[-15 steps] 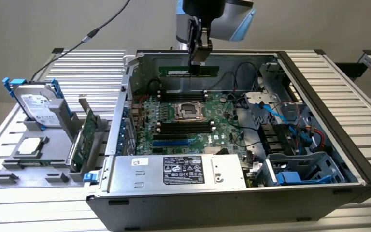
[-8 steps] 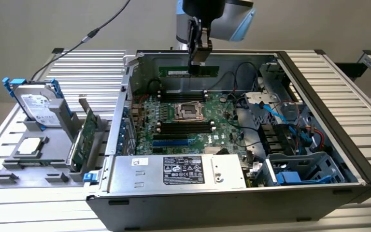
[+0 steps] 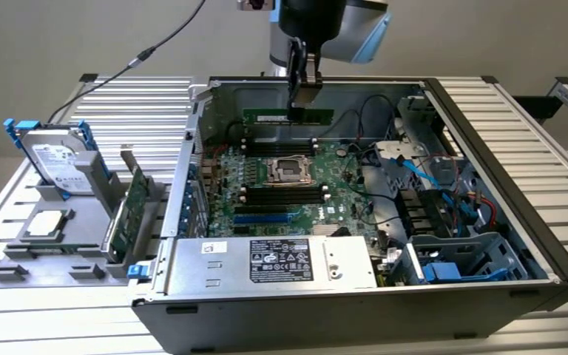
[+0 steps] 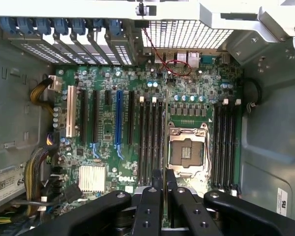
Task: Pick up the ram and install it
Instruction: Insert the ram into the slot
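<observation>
Here the end effector [image 3: 304, 106] is clamped on the ram [image 3: 264, 116], held above the motherboard [image 3: 264, 201].

One CPU socket [image 4: 187, 152] had four memory slots [image 4: 148, 147] on one side and four on the other. Near it was one ram [image 3: 264, 116]; well apart from it stood one hard drive [image 3: 55, 159], one expansion card [image 3: 134, 203] and one processor [image 3: 47, 222].
</observation>
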Available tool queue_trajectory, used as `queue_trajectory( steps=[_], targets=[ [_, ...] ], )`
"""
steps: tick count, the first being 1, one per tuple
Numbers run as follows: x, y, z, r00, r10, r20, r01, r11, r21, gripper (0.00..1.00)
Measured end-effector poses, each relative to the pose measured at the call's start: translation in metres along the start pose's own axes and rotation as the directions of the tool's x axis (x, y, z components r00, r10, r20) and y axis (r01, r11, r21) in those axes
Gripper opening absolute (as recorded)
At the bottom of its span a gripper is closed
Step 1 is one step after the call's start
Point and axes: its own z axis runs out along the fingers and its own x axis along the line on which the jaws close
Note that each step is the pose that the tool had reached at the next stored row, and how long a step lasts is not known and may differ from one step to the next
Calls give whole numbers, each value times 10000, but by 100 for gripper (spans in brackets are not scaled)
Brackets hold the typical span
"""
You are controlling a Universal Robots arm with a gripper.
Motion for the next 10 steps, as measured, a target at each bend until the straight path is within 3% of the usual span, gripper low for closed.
queue_trajectory(
  steps=[3,10],
  targets=[
    [15,-1,50,10000,49,35,-49,10000,-2,14],
    [139,1,131,9996,44,285,-44,10000,2,14]
  ],
)
